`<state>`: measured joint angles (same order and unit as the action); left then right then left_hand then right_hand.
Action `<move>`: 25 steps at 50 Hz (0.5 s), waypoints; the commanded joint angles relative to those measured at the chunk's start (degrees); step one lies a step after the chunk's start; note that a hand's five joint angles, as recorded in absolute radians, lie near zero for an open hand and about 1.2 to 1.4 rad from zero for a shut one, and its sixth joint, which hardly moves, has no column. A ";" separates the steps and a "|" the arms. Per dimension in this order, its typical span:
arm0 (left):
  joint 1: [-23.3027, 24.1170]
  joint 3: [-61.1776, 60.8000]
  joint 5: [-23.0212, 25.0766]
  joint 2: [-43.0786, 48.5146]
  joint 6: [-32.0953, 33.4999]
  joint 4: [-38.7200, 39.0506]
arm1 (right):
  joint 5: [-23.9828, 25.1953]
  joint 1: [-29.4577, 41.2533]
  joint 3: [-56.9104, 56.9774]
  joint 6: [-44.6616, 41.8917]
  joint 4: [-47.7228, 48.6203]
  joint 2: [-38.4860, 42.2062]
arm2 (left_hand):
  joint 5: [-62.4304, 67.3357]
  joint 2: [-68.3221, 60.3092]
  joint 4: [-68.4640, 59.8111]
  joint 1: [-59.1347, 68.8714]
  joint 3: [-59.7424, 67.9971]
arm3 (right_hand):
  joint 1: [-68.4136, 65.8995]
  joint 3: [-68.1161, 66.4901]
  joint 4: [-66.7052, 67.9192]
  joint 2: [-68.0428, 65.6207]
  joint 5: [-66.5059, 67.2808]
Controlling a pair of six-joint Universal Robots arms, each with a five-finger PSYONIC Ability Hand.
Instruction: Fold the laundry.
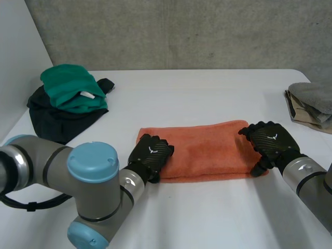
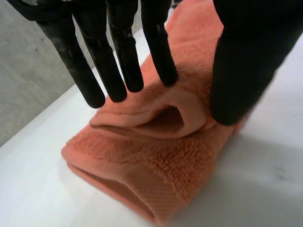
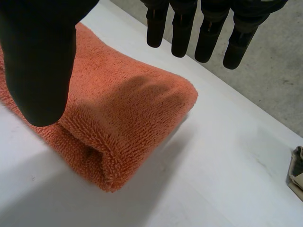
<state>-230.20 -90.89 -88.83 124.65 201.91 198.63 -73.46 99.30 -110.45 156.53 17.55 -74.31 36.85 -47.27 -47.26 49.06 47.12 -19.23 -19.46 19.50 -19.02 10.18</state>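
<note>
A folded orange towel (image 1: 202,148) lies lengthwise on the white table (image 1: 207,218) in the head view. My left hand (image 1: 150,155) is on its left end. In the left wrist view the fingers (image 2: 118,61) and the thumb (image 2: 241,71) press a raised pucker of the towel's (image 2: 156,161) top layer between them. My right hand (image 1: 272,142) sits at the towel's right end. In the right wrist view its straight fingers (image 3: 208,33) hover above the towel (image 3: 123,118) and its thumb (image 3: 42,71) stands at the near edge, holding nothing.
A green cloth (image 1: 72,88) lies on a black garment (image 1: 57,116) at the table's back left. A grey and beige pile (image 1: 311,104) sits at the right edge, with its corner (image 3: 296,172) beyond the towel's right end. A grey wall runs behind the table.
</note>
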 commanded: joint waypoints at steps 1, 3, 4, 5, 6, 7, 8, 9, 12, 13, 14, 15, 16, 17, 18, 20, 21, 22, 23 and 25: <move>-1.30 1.42 -1.52 1.30 2.78 0.00 | -0.81 0.46 0.06 1.24 0.12 -0.65 | 33.15 -32.73 -32.74 30.94 32.88 | -4.40 -4.17 4.13 -4.61 3.45; -1.74 1.42 -2.48 0.78 4.01 0.27 | -0.81 0.63 0.15 1.68 -0.15 -0.92 | 33.15 -32.73 -32.74 30.94 32.88 | -4.57 -4.34 4.29 -4.78 3.61; -2.27 1.25 -3.71 -0.01 5.06 0.79 | -0.81 0.72 0.15 2.29 -0.58 -1.27 | 33.15 -32.73 -32.74 30.94 32.88 | -4.73 -4.51 4.46 -4.95 3.78; -2.53 1.16 -4.33 -0.45 5.59 0.97 | -0.81 0.72 -0.03 2.64 -0.76 -1.36 | 33.15 -32.73 -32.74 30.94 32.88 | -5.74 -5.51 5.46 -5.95 4.78; -2.80 1.07 -4.94 -0.98 6.12 1.23 | -0.81 0.81 -0.03 2.99 -0.94 -1.36 | 33.15 -32.73 -32.74 30.94 32.88 | -7.58 -7.35 7.30 -7.79 6.62; -3.32 0.64 -5.91 -1.85 7.26 1.41 | -0.81 0.89 -0.12 3.34 -1.11 -1.36 | 33.15 -32.73 -32.74 30.94 32.88 | -9.09 -8.87 8.82 -9.31 8.14; -3.59 0.37 -6.18 -2.30 7.70 1.41 | -0.81 0.98 -0.20 3.87 -1.46 -1.27 | 33.15 -32.73 -32.74 30.94 32.88 | -10.61 -10.38 10.33 -10.82 9.65; -3.85 0.02 -6.53 -2.83 8.23 1.32 | -0.73 1.07 -0.29 4.14 -1.64 -1.18 | 33.15 -32.73 -32.74 30.94 32.88 | -11.46 -11.23 11.18 -11.67 10.50; -4.91 -1.65 -6.71 -4.59 10.17 1.15 | -0.64 1.60 -1.08 4.40 -1.82 -0.66 | 33.15 -32.73 -32.74 30.94 32.88 | -14.15 -13.93 13.88 -14.37 13.20; -5.17 -2.35 -6.53 -5.02 10.61 1.23 | -0.64 1.77 -1.26 4.40 -1.73 -0.40 | 33.15 -32.73 -32.74 30.94 32.88 | -14.16 -13.93 13.88 -14.37 13.20; -5.52 -3.49 -6.10 -5.64 11.22 1.32 | -0.64 2.21 -1.43 4.32 -1.38 0.13 | 33.15 -32.73 -32.74 30.94 32.88 | -14.16 -13.93 13.88 -14.37 13.20; -5.61 -4.11 -5.74 -5.90 11.49 1.41 | -0.72 2.56 -1.52 4.23 -1.12 0.48 | 33.15 -32.73 -32.74 30.94 32.88 | -14.32 -14.09 14.05 -14.53 13.37; -5.70 -4.55 -5.30 -6.17 11.66 1.41 | -0.72 2.91 -1.52 4.14 -0.85 0.92 | 33.15 -32.73 -32.74 30.94 32.88 | -14.32 -14.10 14.05 -14.54 13.37; -5.79 -5.08 -4.78 -6.34 11.93 1.50 | -0.81 3.26 -1.52 4.05 -0.59 1.36 | 33.15 -32.73 -32.74 30.94 32.88 | -14.32 -14.10 14.05 -14.54 13.37; -5.79 -5.86 -3.99 -6.69 11.75 1.50 | -0.81 3.79 -1.44 3.96 -0.15 2.41 | 33.15 -32.73 -32.74 30.94 32.88 | -14.32 -14.10 14.05 -14.54 13.37; -5.61 -6.49 -3.19 -6.96 11.58 1.41 | -0.81 4.41 -1.26 3.79 0.29 3.56 | 27.84 -27.42 -27.43 25.63 27.57 | -14.32 -14.10 14.05 -14.54 13.37; -5.44 -6.66 -2.84 -7.14 11.40 1.32 | -0.81 4.67 -1.09 3.87 0.47 4.17 | 15.80 -15.38 -15.39 13.59 15.53 | -14.32 -14.10 14.05 -14.54 13.37; -5.09 -7.10 -2.58 -7.57 11.23 1.06 | -0.90 5.20 -0.65 3.79 0.99 5.31 | -10.47 10.88 10.88 -12.67 -10.74 | -14.49 -14.26 14.22 -14.70 13.54; -4.91 -7.36 -2.49 -7.84 11.05 0.97 | -1.07 5.38 -0.30 3.79 1.34 6.02 | -20.72 21.14 21.13 -22.93 -20.99 | -15.16 -14.93 14.88 -15.37 14.20; -4.56 -7.80 -2.66 -8.45 10.61 0.62 | -1.78 5.64 0.32 3.96 2.22 7.16 | -30.38 30.80 30.79 -32.59 -30.65 | -16.34 -16.11 16.06 -16.55 15.38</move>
<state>-235.73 -97.22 -92.49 117.45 213.55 199.93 -74.27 103.45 -111.64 160.56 17.61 -71.08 27.70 -36.84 -38.13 32.92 38.29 -28.31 -28.48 28.69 -28.08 19.08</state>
